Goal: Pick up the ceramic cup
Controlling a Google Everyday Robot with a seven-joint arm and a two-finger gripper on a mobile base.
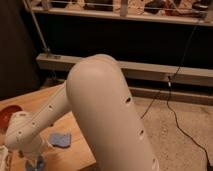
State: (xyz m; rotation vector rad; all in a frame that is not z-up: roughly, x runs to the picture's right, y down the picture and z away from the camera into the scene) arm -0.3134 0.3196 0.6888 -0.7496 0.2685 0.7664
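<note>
camera view: the arm's white elbow (107,117) fills the middle and blocks most of the near scene. forearm (50,112) runs down-left from it to the wrist (22,135), over the wooden table (47,97). gripper (30,157) is at the bottom-left corner, low over the table, mostly under the wrist and cut by the frame edge. wide or narrow: can't tell. right under it a small blue-grey patch reads as the ceramic cup (37,164). only a sliver shows, so touching vs just beside can't be resolved. blue sponge (61,139) lies flat just right of the wrist, apart from the cup. orange-red bowl (6,116) sits farther back at the left edge, half cropped. beyond: speckled floor (185,135), black cable (176,95) trailing across it, pale ledge (150,74) along a dark wall, cluttered shelf (125,9) on top.

progress, my read: approach looks done, gripper is at the cup. grasp not confirmed, lift not done, cup at table level. left to do: close on it, raise. white item (3,156) at the far bottom-left is too cropped to name.
</note>
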